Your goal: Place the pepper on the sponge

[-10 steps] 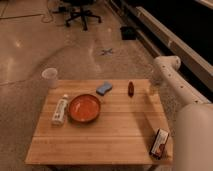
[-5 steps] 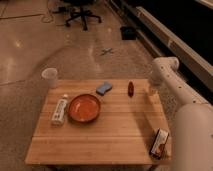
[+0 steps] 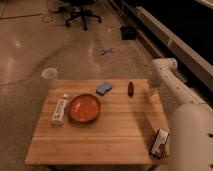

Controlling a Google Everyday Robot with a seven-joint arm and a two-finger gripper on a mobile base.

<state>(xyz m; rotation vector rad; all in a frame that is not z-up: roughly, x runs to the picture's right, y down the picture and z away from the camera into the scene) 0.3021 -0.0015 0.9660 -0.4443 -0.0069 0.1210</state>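
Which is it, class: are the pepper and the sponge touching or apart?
Apart. The camera view shows bare table between the pepper and the sponge; the gripper hangs on the pepper's other side.

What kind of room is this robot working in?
Probably an office or lab: a rolling office chair stands on a shiny hard floor marked with a tape cross. The gripper hangs over the edge of the wooden table, near the pepper.

Dark red-brown pepper (image 3: 130, 88), light-blue sponge (image 3: 104, 88), orange-red bowl (image 3: 84, 107), pale hand (image 3: 152, 92) at right edge of blond table (image 3: 115, 140)
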